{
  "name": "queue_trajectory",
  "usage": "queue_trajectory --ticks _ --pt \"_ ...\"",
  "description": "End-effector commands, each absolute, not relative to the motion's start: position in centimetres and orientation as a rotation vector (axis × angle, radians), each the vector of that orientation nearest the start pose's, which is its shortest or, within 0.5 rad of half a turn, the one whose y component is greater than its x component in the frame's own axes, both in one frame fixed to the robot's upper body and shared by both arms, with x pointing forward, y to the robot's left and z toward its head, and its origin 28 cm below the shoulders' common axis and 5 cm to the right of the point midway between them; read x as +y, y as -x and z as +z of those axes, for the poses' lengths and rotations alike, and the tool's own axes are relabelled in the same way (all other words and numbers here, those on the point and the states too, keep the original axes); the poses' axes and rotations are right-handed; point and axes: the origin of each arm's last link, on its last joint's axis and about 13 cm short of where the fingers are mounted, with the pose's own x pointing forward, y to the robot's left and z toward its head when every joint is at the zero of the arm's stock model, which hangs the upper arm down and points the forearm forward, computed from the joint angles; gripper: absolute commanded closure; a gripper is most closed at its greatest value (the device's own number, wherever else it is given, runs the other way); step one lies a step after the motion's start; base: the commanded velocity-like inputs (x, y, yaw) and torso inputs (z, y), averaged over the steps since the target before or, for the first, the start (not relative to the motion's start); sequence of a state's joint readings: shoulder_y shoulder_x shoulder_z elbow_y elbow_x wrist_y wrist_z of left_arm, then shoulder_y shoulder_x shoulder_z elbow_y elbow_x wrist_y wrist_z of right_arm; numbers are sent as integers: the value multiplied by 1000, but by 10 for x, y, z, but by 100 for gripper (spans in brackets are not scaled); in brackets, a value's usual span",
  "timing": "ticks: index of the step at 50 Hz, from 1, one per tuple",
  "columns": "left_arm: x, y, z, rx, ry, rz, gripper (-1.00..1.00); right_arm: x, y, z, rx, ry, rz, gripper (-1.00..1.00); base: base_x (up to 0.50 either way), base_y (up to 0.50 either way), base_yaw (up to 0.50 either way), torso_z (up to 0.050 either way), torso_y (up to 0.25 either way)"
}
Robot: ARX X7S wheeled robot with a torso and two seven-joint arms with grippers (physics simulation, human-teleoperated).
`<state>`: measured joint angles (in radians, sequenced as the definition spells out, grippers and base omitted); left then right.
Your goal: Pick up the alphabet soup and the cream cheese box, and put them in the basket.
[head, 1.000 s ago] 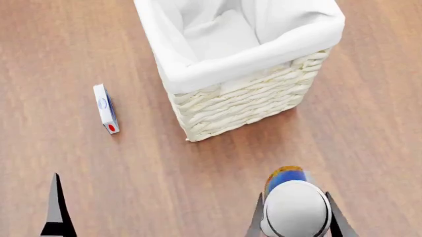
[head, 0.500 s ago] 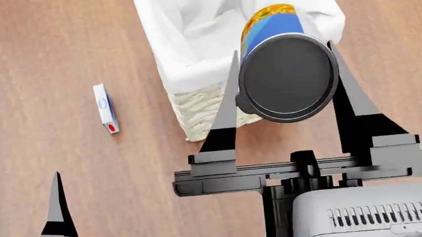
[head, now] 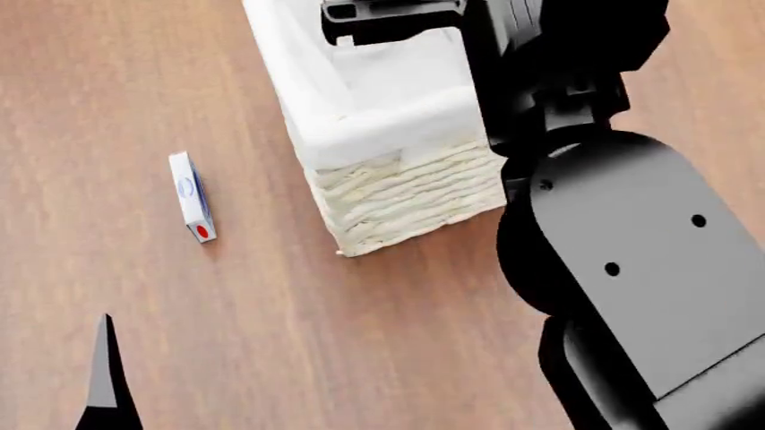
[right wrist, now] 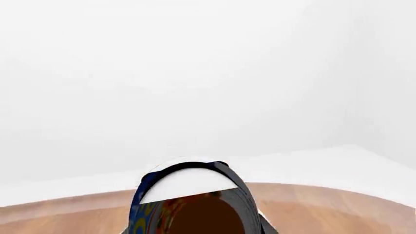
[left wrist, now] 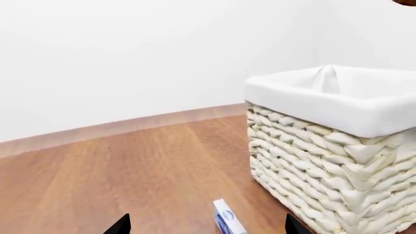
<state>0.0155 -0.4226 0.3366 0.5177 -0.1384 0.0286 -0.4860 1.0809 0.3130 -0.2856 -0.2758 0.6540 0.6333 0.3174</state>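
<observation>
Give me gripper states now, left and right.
Left gripper: open, empty, fingertips either side of the cream cheese box but short of it.
Right gripper: shut on the alphabet soup can, above the basket.

Bright, even, diffuse light in all three views; we find no visible lamp. Shadows soft and short: faint one hugs cream cheese box (head: 192, 196) at its 4 o'clock, another under basket (head: 407, 193) base toward 6 o'clock. No glare on wood floor (head: 143, 81), only mild sheen. Renders sharp, no motion blur, no grain. We note white walls washed nearly featureless in wrist views. Right arm (head: 633, 269) near head camera reads flat black, detail lost. No edge distortion.
</observation>
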Motion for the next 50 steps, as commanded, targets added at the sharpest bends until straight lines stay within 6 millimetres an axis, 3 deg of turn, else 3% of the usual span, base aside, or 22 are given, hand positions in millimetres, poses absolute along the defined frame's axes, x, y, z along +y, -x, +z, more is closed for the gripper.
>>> queue_trajectory --ticks 1,20,33,50 --pt "206 -185 106 -442 -67 8 -100 -88 -341 362 -344 -100 320 100 0 0 0 0 0" --pt "205 -185 108 -445 -61 2 -100 -88 -359 360 -209 -97 302 100 0 0 0 0 1" --pt "207 -183 107 -444 -64 10 -100 -89 -376 336 -142 -91 274 100 0 0 0 0 0" --pt "207 -184 105 -439 -65 15 -100 -87 -384 318 -101 -62 272 100 0 0 0 0 1"
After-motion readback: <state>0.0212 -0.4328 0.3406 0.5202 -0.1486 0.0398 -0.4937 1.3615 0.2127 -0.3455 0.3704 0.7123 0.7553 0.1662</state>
